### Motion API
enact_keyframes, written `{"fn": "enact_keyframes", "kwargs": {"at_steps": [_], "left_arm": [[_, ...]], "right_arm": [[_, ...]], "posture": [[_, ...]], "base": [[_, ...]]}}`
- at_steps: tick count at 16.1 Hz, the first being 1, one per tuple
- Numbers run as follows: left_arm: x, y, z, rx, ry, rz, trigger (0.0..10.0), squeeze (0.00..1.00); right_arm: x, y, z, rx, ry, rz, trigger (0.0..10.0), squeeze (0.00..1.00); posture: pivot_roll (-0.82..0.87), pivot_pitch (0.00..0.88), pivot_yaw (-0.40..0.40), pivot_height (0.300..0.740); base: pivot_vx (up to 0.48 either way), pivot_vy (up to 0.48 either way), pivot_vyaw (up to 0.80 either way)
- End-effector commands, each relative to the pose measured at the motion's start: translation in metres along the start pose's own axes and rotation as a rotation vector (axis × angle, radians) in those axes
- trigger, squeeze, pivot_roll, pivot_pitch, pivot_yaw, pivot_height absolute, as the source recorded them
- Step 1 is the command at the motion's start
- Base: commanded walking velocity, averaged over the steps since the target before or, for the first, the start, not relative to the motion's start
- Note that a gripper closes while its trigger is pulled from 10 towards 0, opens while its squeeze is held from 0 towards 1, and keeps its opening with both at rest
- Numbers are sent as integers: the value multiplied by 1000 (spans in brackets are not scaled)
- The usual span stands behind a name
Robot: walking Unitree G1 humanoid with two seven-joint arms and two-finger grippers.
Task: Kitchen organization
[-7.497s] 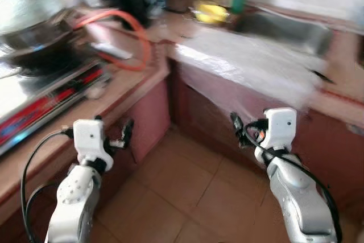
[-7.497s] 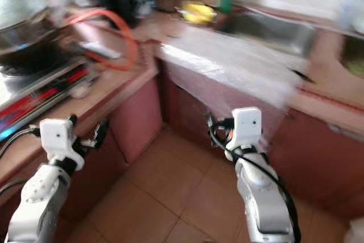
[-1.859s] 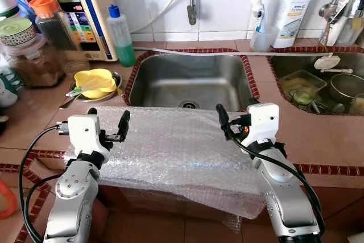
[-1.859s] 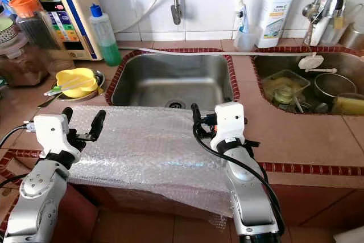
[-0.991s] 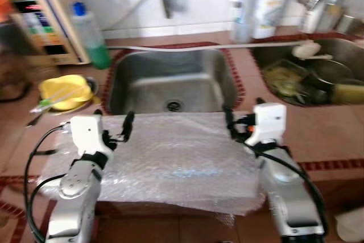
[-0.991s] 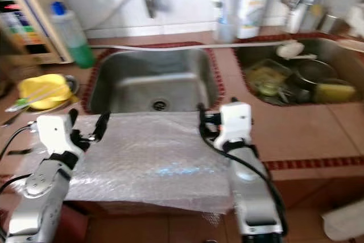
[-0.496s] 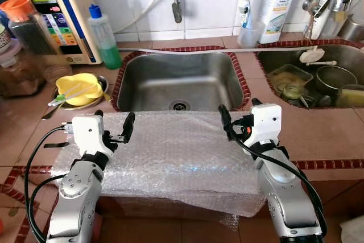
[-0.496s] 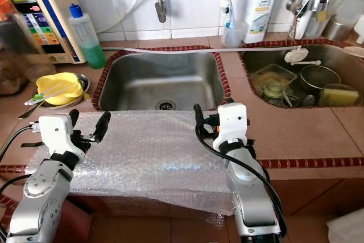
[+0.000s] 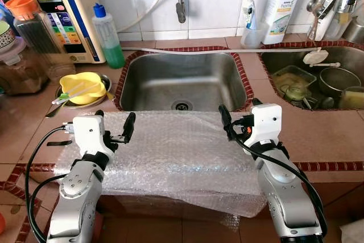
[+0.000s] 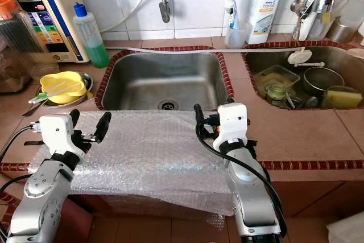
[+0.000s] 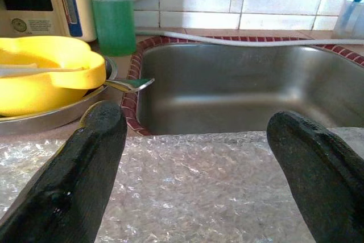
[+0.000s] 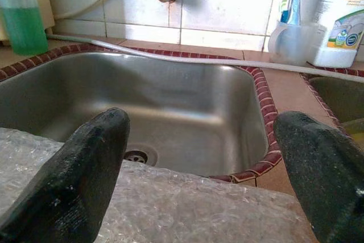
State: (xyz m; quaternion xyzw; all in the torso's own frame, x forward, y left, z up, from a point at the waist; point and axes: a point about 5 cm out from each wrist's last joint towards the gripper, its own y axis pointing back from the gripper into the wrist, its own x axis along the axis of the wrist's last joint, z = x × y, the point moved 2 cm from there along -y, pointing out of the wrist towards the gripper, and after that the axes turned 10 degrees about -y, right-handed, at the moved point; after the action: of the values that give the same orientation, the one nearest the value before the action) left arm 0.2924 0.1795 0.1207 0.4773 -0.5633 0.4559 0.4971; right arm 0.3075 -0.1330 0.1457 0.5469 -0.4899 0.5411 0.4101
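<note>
Head views: a bubble wrap sheet [image 9: 170, 155] drapes over the counter's front edge, its far edge at the near rim of the steel sink [image 9: 182, 83]. Both arms reach forward above it.

Left wrist view: left gripper [image 11: 196, 169] spread wide, holding nothing.

Right wrist view: right gripper [image 12: 205, 172] likewise spread, facing the sink basin.

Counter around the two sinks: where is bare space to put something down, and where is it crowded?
Free: the tiled strip in front of the right sink, right of the bubble wrap, and the left sink basin. Crowded: the left corner with the yellow bowl, green bottle and jars; the right sink holds dishes.
</note>
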Motion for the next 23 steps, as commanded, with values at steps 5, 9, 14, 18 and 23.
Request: {"fn": "enact_keyframes", "kwargs": {"at_steps": [5,9,14,18,23], "left_arm": [[1,1,-2,0,-13,-1,10000,0],[1,1,-2,-3,-18,-1,10000,0],[4,2,0,-12,-16,18,10000,0],[4,3,3,-25,-15,18,10000,0],[4,3,6,-32,-9,19,10000,0]], "right_arm": [[4,-1,-2,0,-4,12,10000,0],[3,0,-2,-1,-5,11,10000,0],[3,0,-2,-2,-5,12,10000,0],[3,1,-2,-4,-2,12,10000,0],[2,2,-1,-5,-1,7,10000,0]], "posture": [[-186,83,97,740],[-188,82,102,740],[-184,80,101,740],[-185,81,101,740],[-188,87,101,740]], "base": [[0,115,0],[0,334,0],[0,179,0],[0,0,0],[0,0,-548]]}}
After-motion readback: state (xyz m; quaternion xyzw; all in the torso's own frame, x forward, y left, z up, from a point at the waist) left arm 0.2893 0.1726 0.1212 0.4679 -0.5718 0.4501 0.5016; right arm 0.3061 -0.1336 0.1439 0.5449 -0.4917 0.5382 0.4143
